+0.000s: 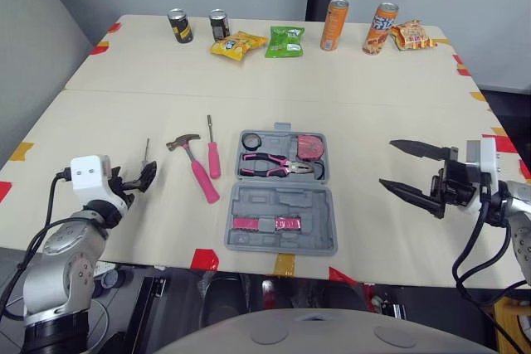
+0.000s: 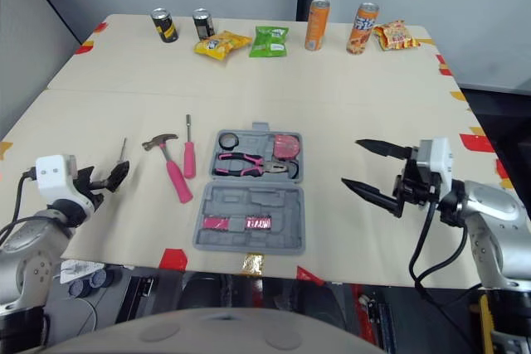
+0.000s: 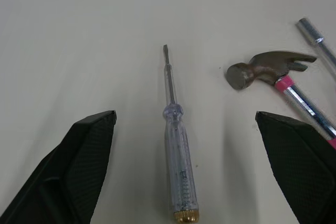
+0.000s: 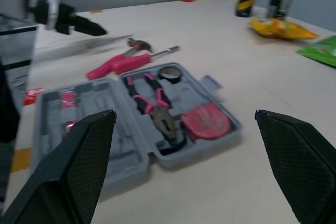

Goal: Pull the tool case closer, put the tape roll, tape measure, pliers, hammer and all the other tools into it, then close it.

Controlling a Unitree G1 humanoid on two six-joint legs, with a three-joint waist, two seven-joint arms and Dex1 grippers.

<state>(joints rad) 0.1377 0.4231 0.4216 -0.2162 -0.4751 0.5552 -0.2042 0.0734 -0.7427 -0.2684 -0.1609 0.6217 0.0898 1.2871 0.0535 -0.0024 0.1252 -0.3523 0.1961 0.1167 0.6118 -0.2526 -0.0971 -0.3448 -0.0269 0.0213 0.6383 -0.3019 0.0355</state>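
Tool case [image 1: 280,203] lies open at the desk's [image 1: 373,89] 6 o'clock edge, pliers [image 1: 274,167] inside, hammer [image 1: 197,170] at its 9 o'clock. Left end effector [image 3: 185,121], fingers apart, faces a clear-handled screwdriver [image 3: 177,150]; right end effector [image 1: 387,163] is spread wide at the case's 3 o'clock.

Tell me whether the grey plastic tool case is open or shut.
Open. The grey plastic tool case lies spread flat, with pink-handled pliers, a black tape roll and a pink tape measure exposed inside.
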